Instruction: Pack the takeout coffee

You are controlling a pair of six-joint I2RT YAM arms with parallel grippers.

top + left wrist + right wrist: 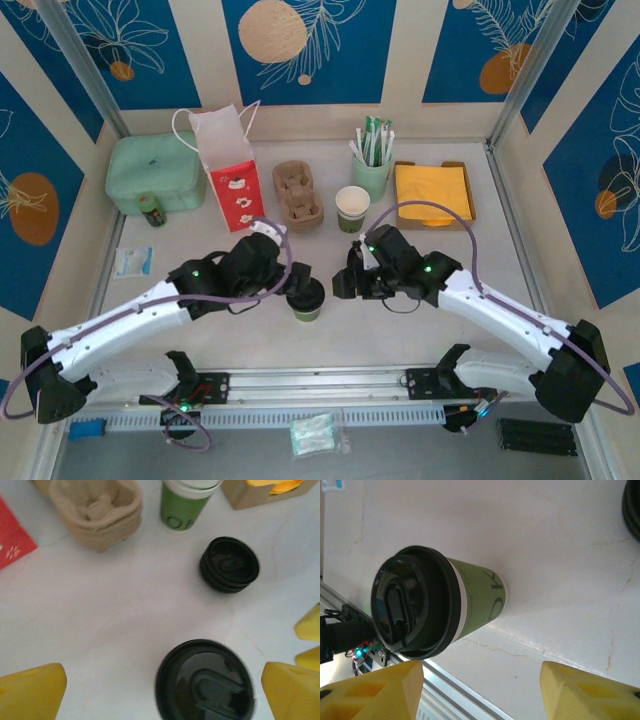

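1. While the left end effector [161, 682] hangs spread wide open, its yellow fingers [32, 695] flank the small green-patterned paper cup with the round black plastic lid [204, 680]. There's a gap on both sides, so nothing's gripped.
2. In the top view, that lidded cup [307, 300] stands upright on the white bench [330, 345], lower middle of the frame, right between the two arm tips.
3. The right end effector [482, 690] is released too, with nothing between its jaws. In its own view the cup [470, 605] sits left of centre, beyond the fingertips.
4. My read is that the lid's on, so we're at the pick-up step and the packing itself isn't done yet.
5. Targets are upper middle of the top view. There's the brown moulded pulp cup carrier [298, 192], and just left of it the red-and-white paper gift bag [232, 170]. Can't tell which one it's meant for.
6. Next move, I reckon, is to close the right fingers on the cup body below the lid, gently since paper squashes. Then lift it straight up and carry it towards the top of the frame, steering clear of the unlidded green-and-white cup [352, 208] and the loose stack of black lids [229, 564].
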